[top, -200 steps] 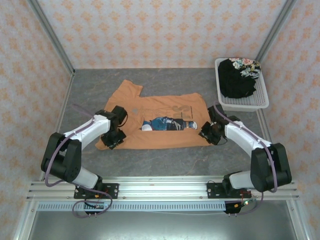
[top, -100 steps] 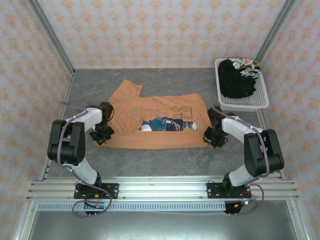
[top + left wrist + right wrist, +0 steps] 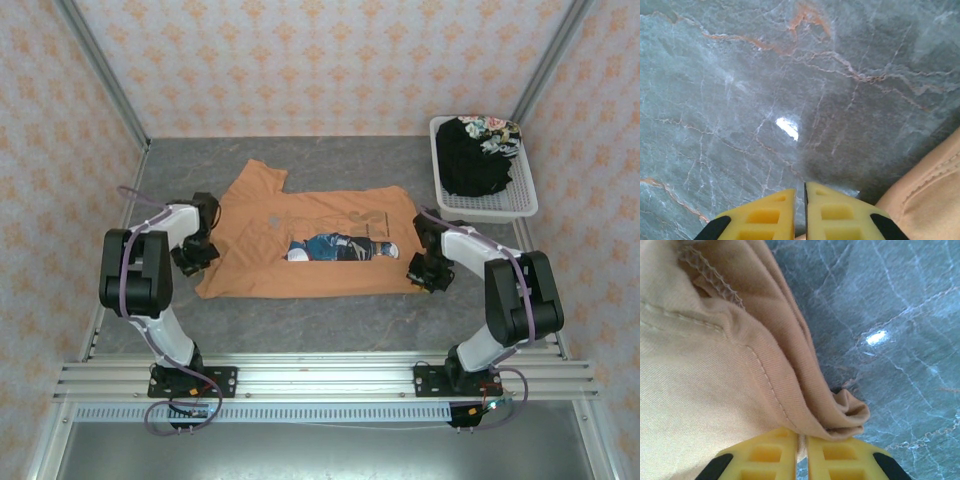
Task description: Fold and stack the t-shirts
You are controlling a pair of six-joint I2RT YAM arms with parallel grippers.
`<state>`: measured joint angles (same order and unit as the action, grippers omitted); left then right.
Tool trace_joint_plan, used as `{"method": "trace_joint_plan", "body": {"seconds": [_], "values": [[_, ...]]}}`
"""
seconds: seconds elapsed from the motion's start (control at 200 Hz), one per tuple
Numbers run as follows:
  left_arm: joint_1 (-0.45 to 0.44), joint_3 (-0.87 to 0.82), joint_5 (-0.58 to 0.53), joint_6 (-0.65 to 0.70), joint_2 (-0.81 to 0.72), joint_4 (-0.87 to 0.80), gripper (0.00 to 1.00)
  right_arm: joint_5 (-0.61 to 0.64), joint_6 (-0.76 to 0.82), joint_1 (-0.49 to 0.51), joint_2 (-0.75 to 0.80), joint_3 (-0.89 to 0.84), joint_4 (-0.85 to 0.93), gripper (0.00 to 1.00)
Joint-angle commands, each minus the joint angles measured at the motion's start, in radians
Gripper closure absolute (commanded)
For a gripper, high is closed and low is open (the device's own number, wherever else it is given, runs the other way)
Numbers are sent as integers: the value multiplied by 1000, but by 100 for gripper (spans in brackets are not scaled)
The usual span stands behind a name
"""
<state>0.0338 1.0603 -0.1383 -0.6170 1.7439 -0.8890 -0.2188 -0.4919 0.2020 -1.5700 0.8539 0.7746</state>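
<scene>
The light orange t-shirt (image 3: 258, 272) lies spread across the middle of the table, its front part folded back so the blue-and-white cartoon print (image 3: 335, 247) shows in a gap. My left gripper (image 3: 193, 258) sits at the shirt's left edge, jaws nearly shut (image 3: 805, 186), with a sliver of orange at the base of the gap and orange cloth (image 3: 932, 200) beside them. My right gripper (image 3: 422, 270) is shut (image 3: 802, 436) on the bunched hem (image 3: 840, 412) at the shirt's front right corner. The black t-shirt (image 3: 468, 165) with its floral patch (image 3: 492, 130) lies heaped in the basket.
The white mesh basket (image 3: 490, 208) stands at the back right against the wall. Patterned walls and metal posts close in the grey marble table (image 3: 350, 315) on three sides. A rail runs along the near edge (image 3: 320, 380).
My left gripper has moved left and back from the shirt's front left corner to its left edge. The right gripper has shifted slightly toward the near edge. The shirt's front edge is drawn out straighter.
</scene>
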Motion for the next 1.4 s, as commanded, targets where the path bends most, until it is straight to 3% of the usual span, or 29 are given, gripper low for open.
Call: {"method": "trace_joint_plan", "body": {"seconds": [0.0,0.08,0.2,0.32,0.575,0.666,0.856,1.126,1.391], "values": [[3,-50,15,-22,-177,-79,83,77,26,-8,-3,6,41,88],[3,-117,106,-49,-286,-88,79,79,38,-8,-15,18,47,88],[-3,-214,237,-6,-391,-16,60,69,44,-7,-45,26,41,88],[-8,-261,327,77,-416,42,56,70,52,-7,-68,45,43,88],[-59,-262,275,97,-310,68,56,72,65,-8,-109,88,58,88],[-64,-280,257,95,-308,93,58,70,62,-7,-113,88,58,89],[-65,-277,209,93,-290,91,79,68,55,-7,-115,80,54,89],[-64,-256,157,88,-257,46,96,73,52,-10,-120,88,56,89],[-64,-236,112,88,-293,28,100,79,55,-12,-122,91,62,89]]}}
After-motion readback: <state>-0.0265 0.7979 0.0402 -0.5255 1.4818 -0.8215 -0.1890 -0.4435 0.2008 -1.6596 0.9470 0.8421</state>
